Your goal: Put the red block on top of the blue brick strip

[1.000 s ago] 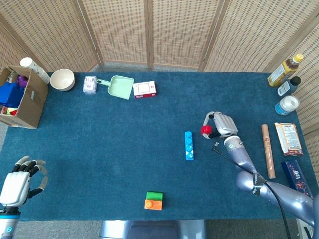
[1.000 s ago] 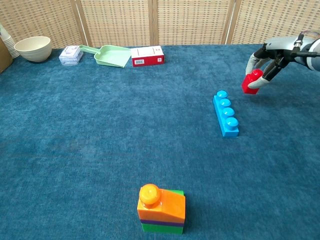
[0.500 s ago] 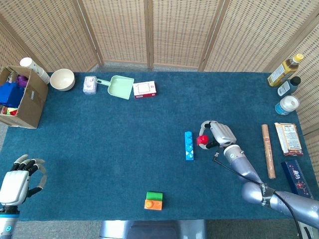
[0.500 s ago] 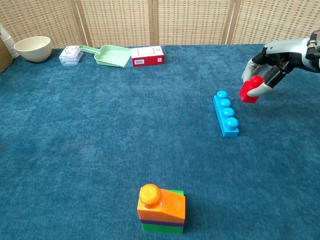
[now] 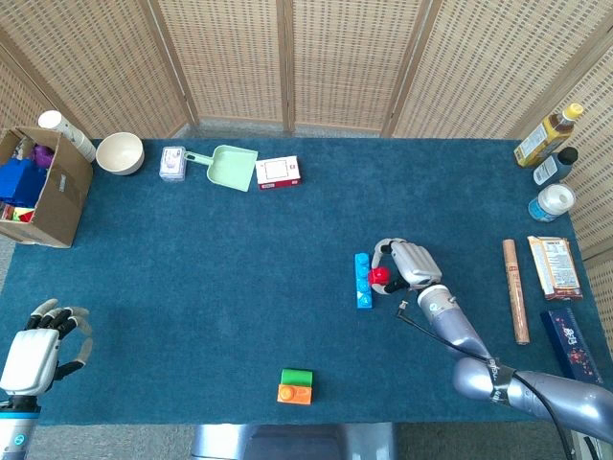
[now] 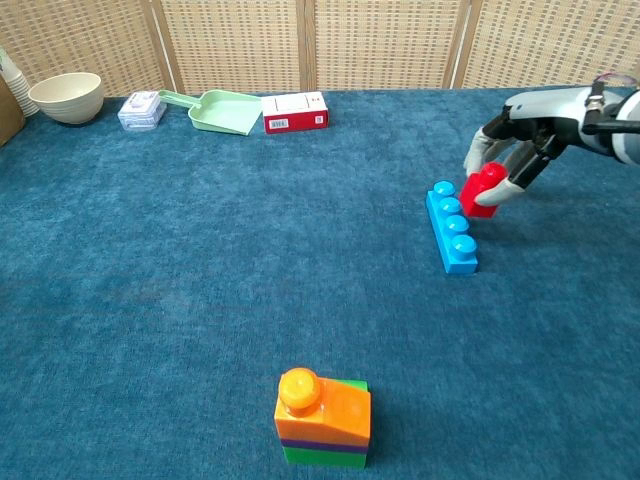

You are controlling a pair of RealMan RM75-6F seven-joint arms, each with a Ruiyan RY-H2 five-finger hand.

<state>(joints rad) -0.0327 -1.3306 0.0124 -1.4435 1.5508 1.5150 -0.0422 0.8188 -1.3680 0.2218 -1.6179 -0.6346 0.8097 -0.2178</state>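
Observation:
The blue brick strip (image 5: 362, 280) (image 6: 451, 227) lies flat on the blue cloth, studs up, right of centre. My right hand (image 5: 404, 263) (image 6: 520, 140) holds the small red block (image 5: 379, 276) (image 6: 484, 189) just to the strip's right, beside its back two studs and close to touching them. Whether the block touches the strip I cannot tell. My left hand (image 5: 36, 351) rests at the near left corner with its fingers apart and nothing in it; only the head view shows it.
A stacked orange and green block (image 5: 295, 385) (image 6: 323, 418) sits near the front edge. At the back stand a red box (image 5: 278, 172), green dustpan (image 5: 231, 167), clear box (image 5: 172, 162) and bowl (image 5: 120, 152). A cardboard box (image 5: 38, 188) is far left; bottles (image 5: 548, 134) and packets (image 5: 555, 265) line the right.
My right hand has carried the red block leftward, from well right of the strip to right beside its studs. The left hand has stayed put.

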